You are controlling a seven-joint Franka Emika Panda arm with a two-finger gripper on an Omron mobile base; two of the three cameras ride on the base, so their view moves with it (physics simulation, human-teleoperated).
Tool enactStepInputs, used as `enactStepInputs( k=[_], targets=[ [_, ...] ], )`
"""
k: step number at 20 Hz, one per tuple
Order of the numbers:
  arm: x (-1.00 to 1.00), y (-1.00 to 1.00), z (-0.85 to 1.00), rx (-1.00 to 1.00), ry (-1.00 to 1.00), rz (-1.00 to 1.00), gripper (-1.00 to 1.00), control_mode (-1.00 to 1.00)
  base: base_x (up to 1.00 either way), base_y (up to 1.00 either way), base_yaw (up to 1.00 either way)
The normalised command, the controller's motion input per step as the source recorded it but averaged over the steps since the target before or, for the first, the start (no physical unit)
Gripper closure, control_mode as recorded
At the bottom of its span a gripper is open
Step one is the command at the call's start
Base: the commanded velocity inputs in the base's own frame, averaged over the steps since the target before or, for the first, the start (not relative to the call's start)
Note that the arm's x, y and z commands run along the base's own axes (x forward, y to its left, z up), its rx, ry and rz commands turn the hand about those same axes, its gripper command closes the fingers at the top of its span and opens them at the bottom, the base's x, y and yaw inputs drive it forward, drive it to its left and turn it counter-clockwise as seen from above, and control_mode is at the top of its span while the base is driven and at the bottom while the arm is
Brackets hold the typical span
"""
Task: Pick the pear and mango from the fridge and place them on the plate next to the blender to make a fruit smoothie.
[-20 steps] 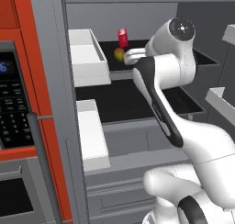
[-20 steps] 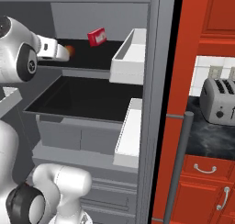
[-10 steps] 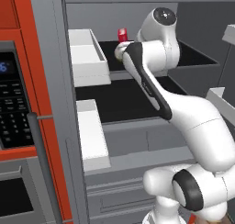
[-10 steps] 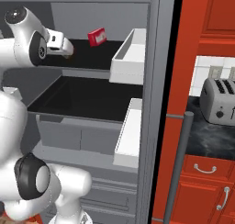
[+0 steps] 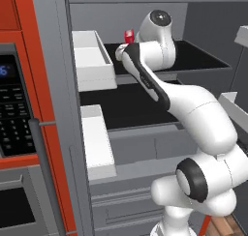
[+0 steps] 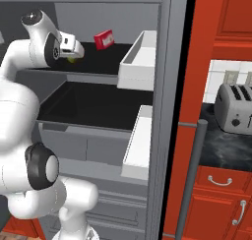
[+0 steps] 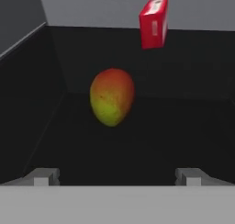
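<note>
The mango [image 7: 112, 97], yellow-green with a red-orange blush, rests on the black upper shelf of the fridge [image 6: 162, 86], straight ahead of my gripper [image 7: 117, 175]. The gripper is open, its fingertips [image 7: 41, 175] spread wide and short of the fruit, with nothing between them. In the right base view the gripper [image 6: 78, 50] reaches over the upper shelf, and a sliver of the mango [image 6: 74, 59] peeks out under it. In the left base view the hand [image 5: 122, 53] covers the fruit. The pear, the plate and the blender are out of view.
A red box [image 7: 153, 23] stands behind the mango near the back wall. White door bins [image 5: 92, 61] hang on the open door beside the shelves. A red-framed oven with a keypad [image 5: 14, 104] is at the left, and a toaster [image 6: 234, 106] sits on the counter at the right.
The arm has swung upward and pushed the hand deeper over the upper shelf toward the fruit. The gripper remains open and holds nothing.
</note>
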Motion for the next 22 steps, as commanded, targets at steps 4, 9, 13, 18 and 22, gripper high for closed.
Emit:
enactStepInputs(
  k=[4,9,13,18,22],
  targets=[
    [0.48,0.05,-0.18,-0.01,0.0,0.0,-1.0,-1.0,0.0,0.0,0.0],
    [0.51,0.02,-0.11,-0.01,0.0,0.0,-1.0,-1.0,0.0,0.0,0.0],
    [0.35,0.09,-0.06,0.0,0.0,0.0,-1.0,-1.0,0.0,0.0,0.0],
    [0.34,0.17,0.0,0.0,0.0,0.0,-1.0,-1.0,0.0,0.0,0.0],
    [0.41,0.16,-0.04,0.0,0.01,0.0,-1.0,-1.0,0.0,0.0,0.0]
  ],
)
